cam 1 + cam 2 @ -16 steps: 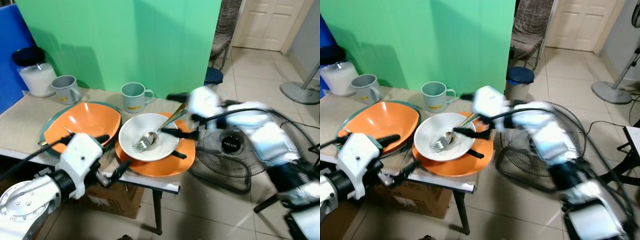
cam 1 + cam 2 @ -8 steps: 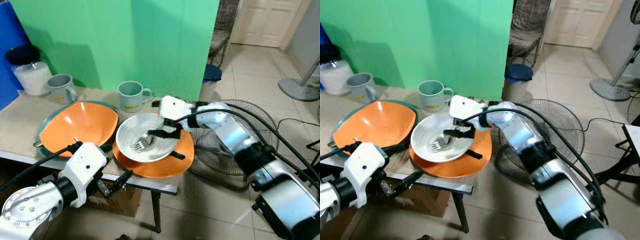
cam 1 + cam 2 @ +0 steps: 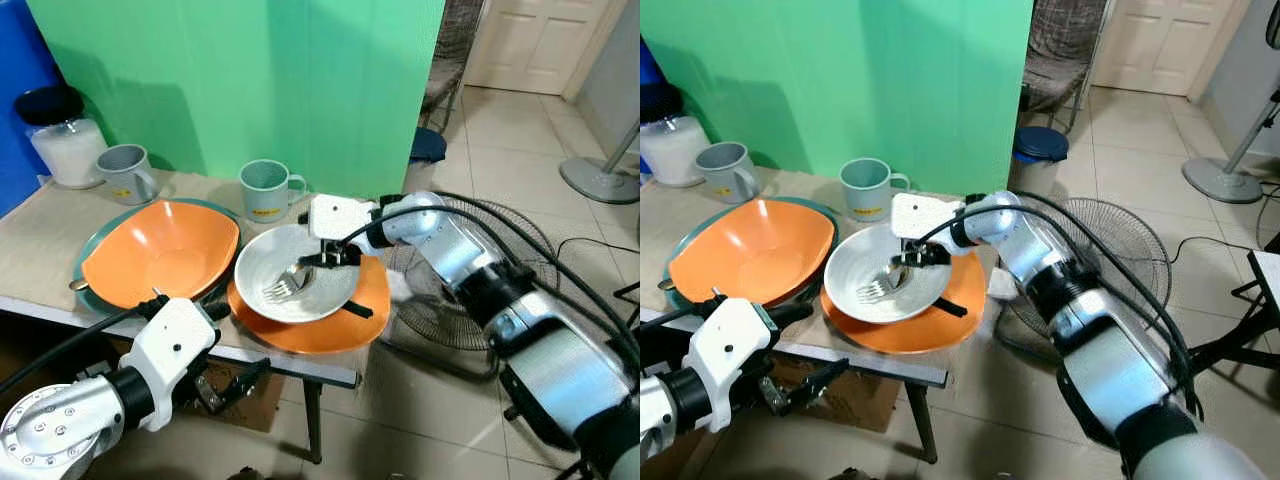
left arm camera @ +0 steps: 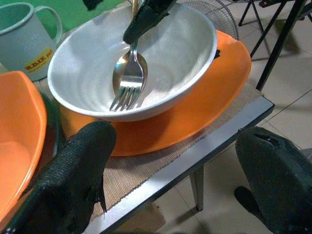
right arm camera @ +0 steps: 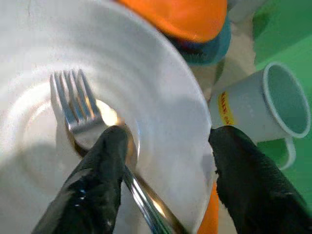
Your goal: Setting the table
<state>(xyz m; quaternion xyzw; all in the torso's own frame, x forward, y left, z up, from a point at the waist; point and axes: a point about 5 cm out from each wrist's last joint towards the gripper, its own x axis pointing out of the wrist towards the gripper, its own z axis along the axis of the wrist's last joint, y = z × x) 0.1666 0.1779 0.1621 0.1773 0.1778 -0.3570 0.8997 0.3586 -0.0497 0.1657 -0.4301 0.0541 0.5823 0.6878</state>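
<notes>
Centrally we list the white bowl point(image 3: 293, 286), seated on an orange plate point(image 3: 325, 322) at the table point(image 3: 40, 250) edge; all places below are given from this bowl. Inside it we record a fork point(image 3: 287, 284) lying on a spoon point(image 4: 127, 73), tines toward the near rim. Our right gripper point(image 3: 327, 256) is down in the bowl's far side with its fingers point(image 5: 100, 187) spread wide, one touching the cutlery handles and the other over the rim, holding nothing. Our left gripper point(image 4: 170, 161) hangs above table height in front of the bowl, fingers wide apart and empty. To the bowl's left we note an orange bowl point(image 3: 165, 253) on a teal plate point(image 3: 90, 296). Behind the bowl stands a grey-green mug point(image 3: 266, 190); further left, a second mug point(image 3: 128, 175) and a lidded jar point(image 3: 65, 140). A floor fan point(image 3: 470, 290) sits to the right, beyond the table.
</notes>
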